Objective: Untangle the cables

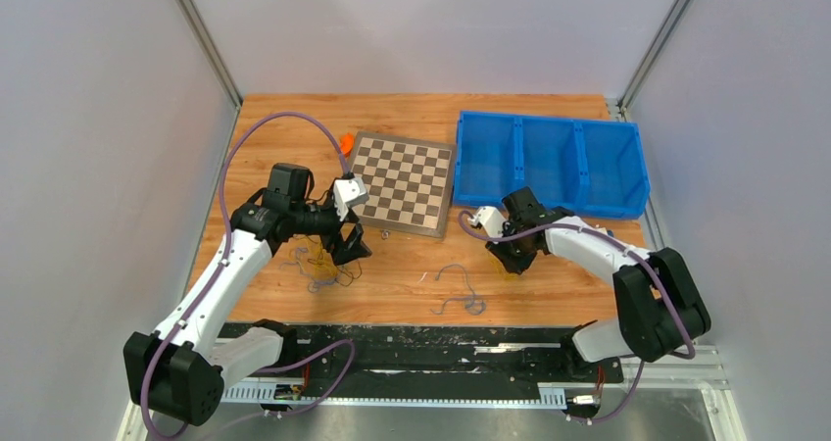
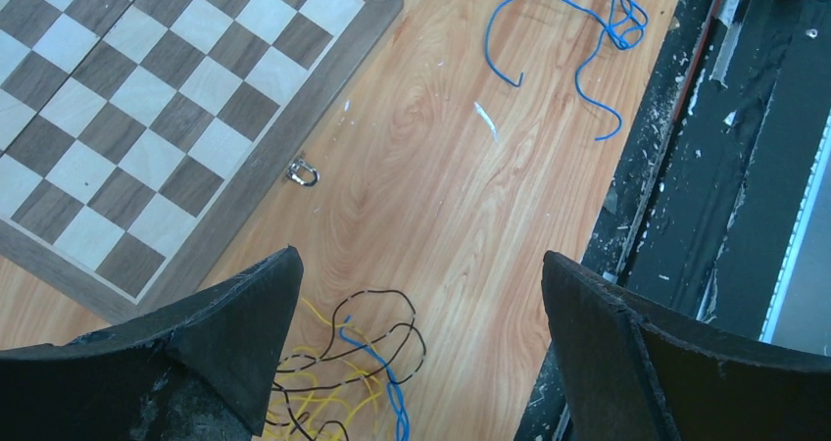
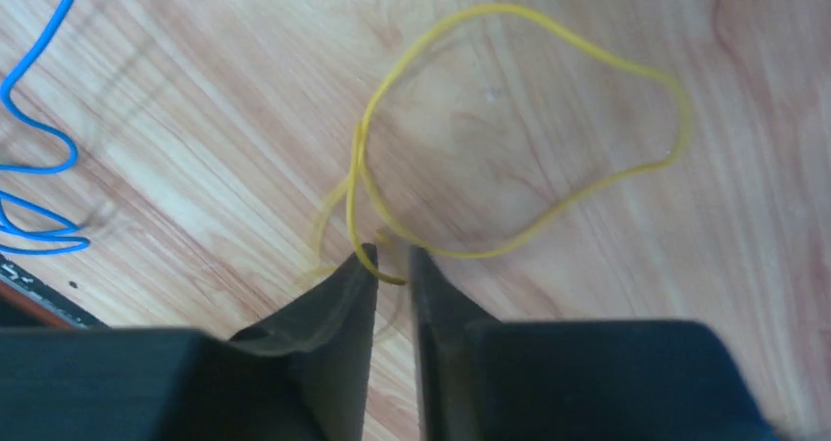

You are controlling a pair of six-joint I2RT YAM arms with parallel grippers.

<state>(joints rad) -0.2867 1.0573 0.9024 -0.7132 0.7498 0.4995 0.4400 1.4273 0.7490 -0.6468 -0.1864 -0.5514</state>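
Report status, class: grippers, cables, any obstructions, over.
Left gripper open, over black-yellow-blue tangle. Right gripper narrowly open, yellow cable between its tips. Blue cable lies apart. Chessboard close beside tangle.

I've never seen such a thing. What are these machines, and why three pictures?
Two robot arms are mounted on a metal frame along the edge of a wooden table. The wide picture looks down from above; the other two come from a camera on each wrist, so the dark shapes there are that arm's own jaws. On the table lie a chessboard, a blue bin, a tangle of thin cables and a loose blue cable. The left arm holds its jaws wide open over the tangle, gripping nothing. The right arm has its jaws close together either side of a yellow cable, a narrow gap showing.
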